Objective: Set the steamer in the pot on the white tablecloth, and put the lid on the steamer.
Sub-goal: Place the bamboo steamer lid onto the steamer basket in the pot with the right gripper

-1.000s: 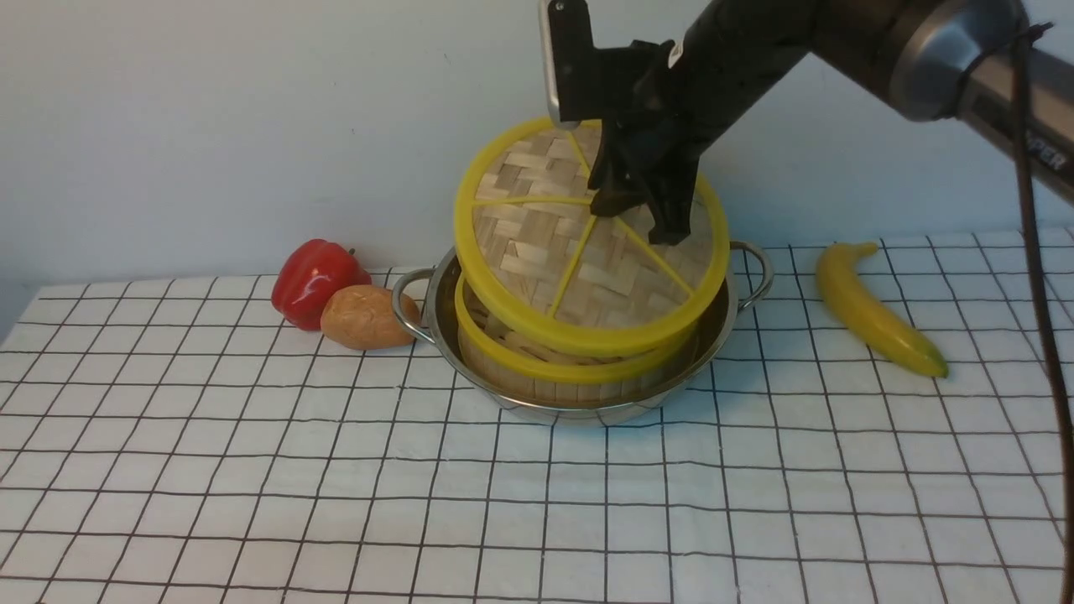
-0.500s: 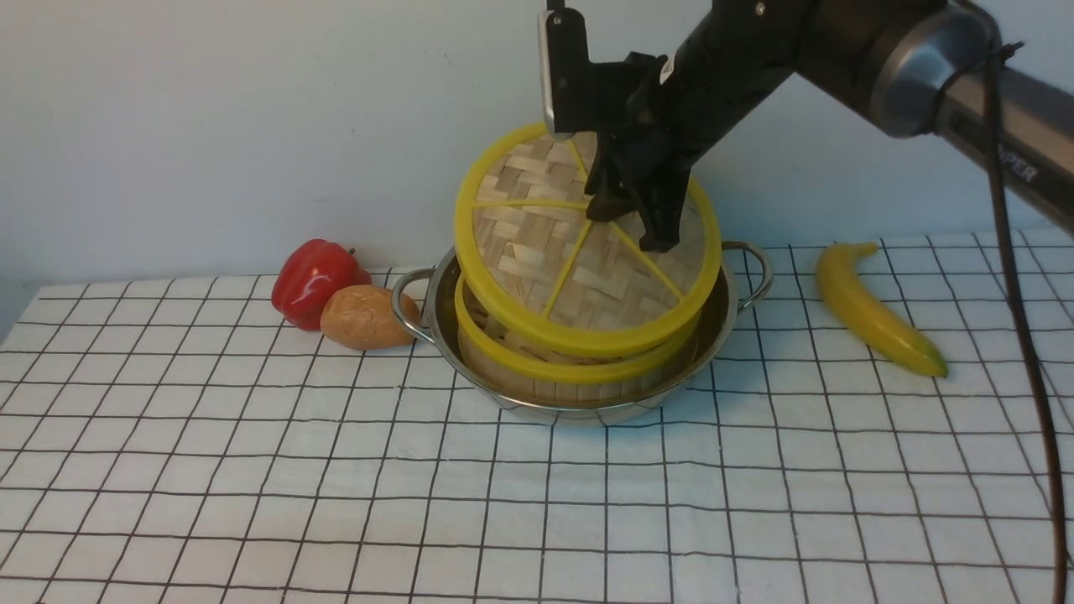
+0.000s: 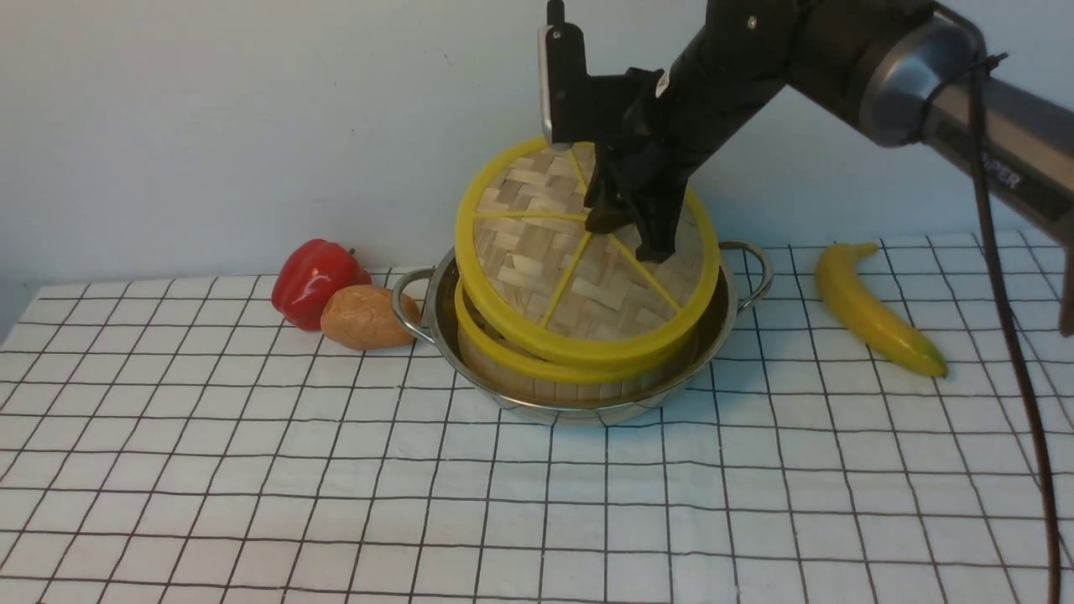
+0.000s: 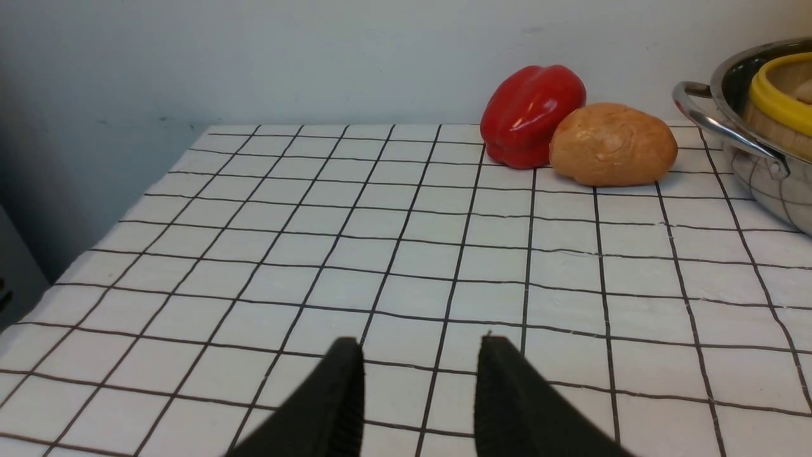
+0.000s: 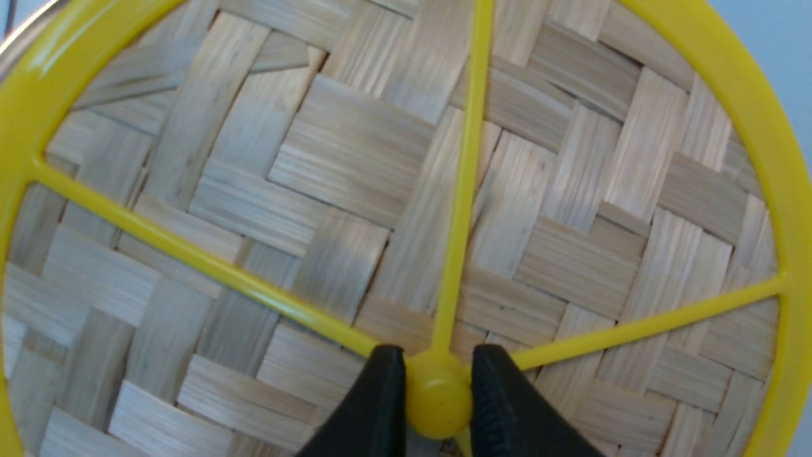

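The pot (image 3: pixel 587 411) stands on the white tablecloth (image 3: pixel 336 470) with the steamer (image 3: pixel 545 369) inside it. Above the steamer, the lid (image 3: pixel 537 268) hangs tilted, its near edge down at the steamer's yellow rim and its far edge raised. My right gripper (image 3: pixel 631 237) is shut on the lid's yellow hub (image 5: pixel 438 397), and the wrist view shows both black fingers of that gripper (image 5: pixel 436 350) clamping it. The steamer's contents are hidden by the lid. Off to the left, my left gripper (image 4: pixel 420 343) is open over bare cloth, away from the pot (image 4: pixel 761 171).
A red pepper (image 3: pixel 315 281) and a brown potato (image 3: pixel 365 317) lie just left of the pot's left handle. A banana (image 3: pixel 873 310) lies to the right of the pot. A pale wall stands behind the table.
My right gripper has come down a little with the lid, whose tilt is now flatter and closer to the steamer's rim. Everything else has stayed put.
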